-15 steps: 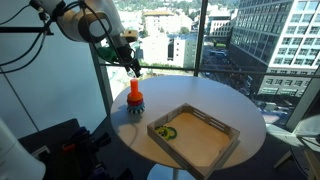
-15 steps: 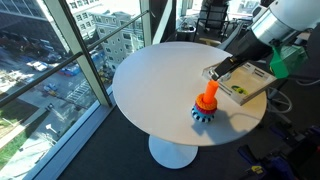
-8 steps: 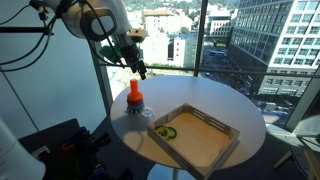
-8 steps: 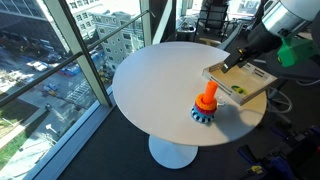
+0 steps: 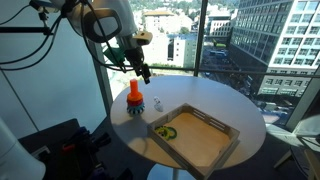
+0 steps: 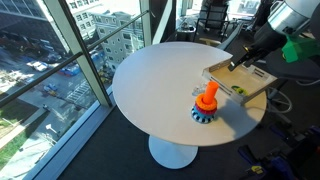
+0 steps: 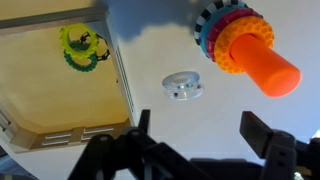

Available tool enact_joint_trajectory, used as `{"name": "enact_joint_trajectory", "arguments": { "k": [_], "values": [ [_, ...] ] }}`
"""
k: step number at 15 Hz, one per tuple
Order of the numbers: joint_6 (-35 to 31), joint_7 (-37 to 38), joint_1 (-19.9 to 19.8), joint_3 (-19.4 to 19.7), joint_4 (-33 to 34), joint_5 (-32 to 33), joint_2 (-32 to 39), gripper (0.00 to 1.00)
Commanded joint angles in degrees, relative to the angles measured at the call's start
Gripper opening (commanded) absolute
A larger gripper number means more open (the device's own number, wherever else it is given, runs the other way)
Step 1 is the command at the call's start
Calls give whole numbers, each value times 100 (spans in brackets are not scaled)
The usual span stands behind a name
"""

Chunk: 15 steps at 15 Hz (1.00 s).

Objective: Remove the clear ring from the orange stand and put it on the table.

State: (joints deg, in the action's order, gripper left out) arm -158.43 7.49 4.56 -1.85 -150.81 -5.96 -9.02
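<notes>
The tool (image 7: pixel 200 140) is spread wide and holds nothing, and in both exterior views it is raised above the worktop (image 5: pixel 235 100), its fingers (image 7: pixel 262 135) touching nothing. The clear ring (image 7: pixel 183 87) stands on edge on the bare worktop, off the orange stand (image 7: pixel 258 62), between the stand's toothed base and the edge of the wooden tray (image 7: pixel 60 110). In the wrist view the ring sits ahead of the gap between the fingers, slightly toward the tray-side finger and apart from both.
</notes>
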Motion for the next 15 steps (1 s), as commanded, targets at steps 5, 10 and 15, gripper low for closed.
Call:
{"name": "enact_joint_trajectory", "arguments": {
  "k": [5,10,15],
  "values": [
    [567,-683,66,47,105,-484,145,67],
    [1105,-1045,80,51,149,-661,114,93],
    [1887,-1177,74,11,261,-623,-24,100]
  ]
}}
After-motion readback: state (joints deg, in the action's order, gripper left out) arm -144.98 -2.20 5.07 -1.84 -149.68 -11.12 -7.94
